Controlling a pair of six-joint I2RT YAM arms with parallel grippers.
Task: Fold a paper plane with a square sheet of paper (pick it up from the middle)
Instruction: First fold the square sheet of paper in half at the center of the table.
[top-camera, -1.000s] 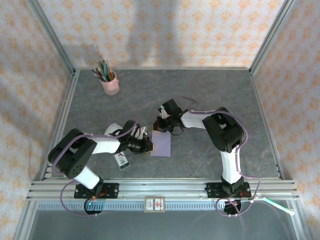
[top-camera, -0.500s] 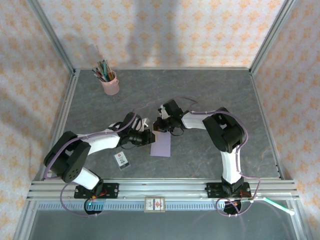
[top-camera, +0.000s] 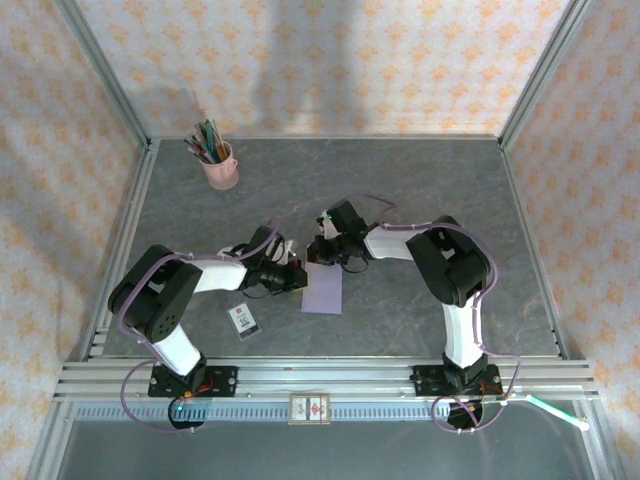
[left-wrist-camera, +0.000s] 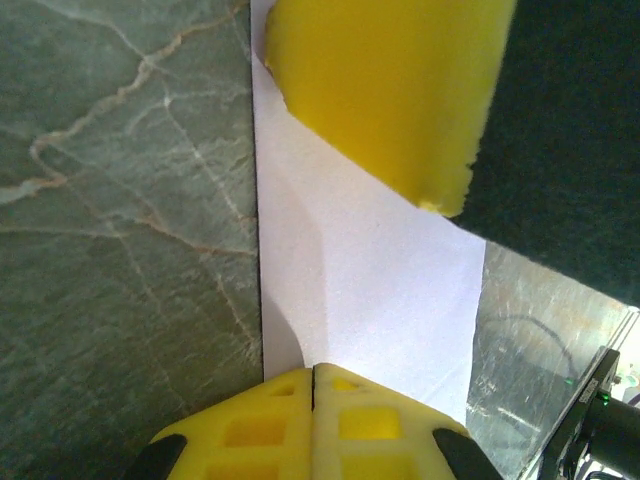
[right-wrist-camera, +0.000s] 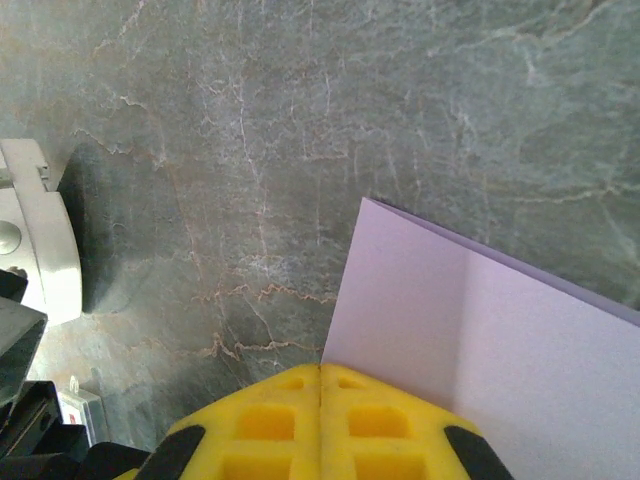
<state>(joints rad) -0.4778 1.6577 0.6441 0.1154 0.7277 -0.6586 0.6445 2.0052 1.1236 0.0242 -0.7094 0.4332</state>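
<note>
Paper sheet (top-camera: 323, 291) unmoved, left end effector (top-camera: 299, 282) closed, shifted along its edge

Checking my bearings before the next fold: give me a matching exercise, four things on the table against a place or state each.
Things:
1 pink cup
2 white card
3 lavender paper
4 right end effector

Place or state:
A jaws shut, tips at the paper's corner
B far left of the table
C mid-table, creased
D near left, dark print up

Pairs: 1-B, 2-D, 3-C, 4-A
</note>
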